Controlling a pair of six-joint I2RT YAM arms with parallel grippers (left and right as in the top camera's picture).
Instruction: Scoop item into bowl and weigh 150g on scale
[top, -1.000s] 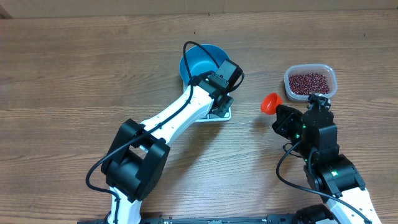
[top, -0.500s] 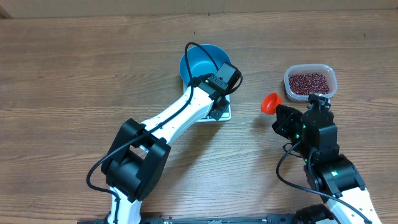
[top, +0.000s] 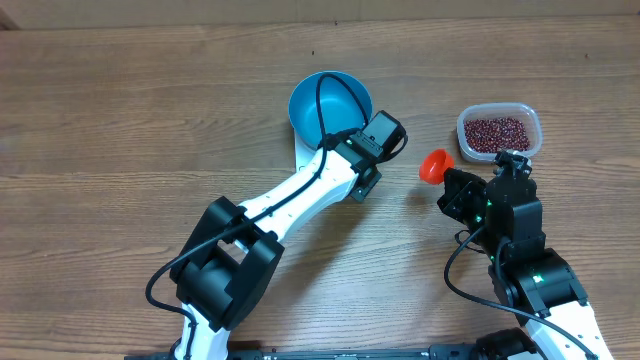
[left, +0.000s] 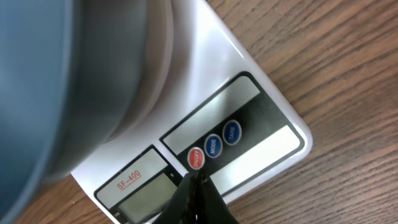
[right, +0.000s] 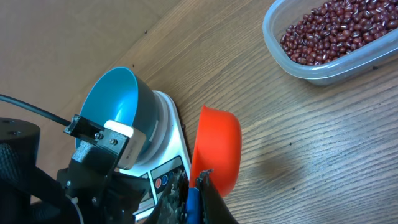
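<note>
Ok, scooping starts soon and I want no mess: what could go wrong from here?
The left end effector's shut tip is at the scale's red button, close to a blue button; it might press the wrong one. The scoop in the right end effector could spill beans between tub and bowl.

Blue bowl (top: 305, 105): round, deep, upright, seated on the scale's platform; interior shows plain blue.
Scale (left: 217, 124): flat, white, rectangular. Front strip has one red and two blue buttons, label "SF-400"; display unreadable.
Beans (top: 497, 132): small, maroon, loose heap in clear tub (top: 533, 120), well right of the bowl.
</note>
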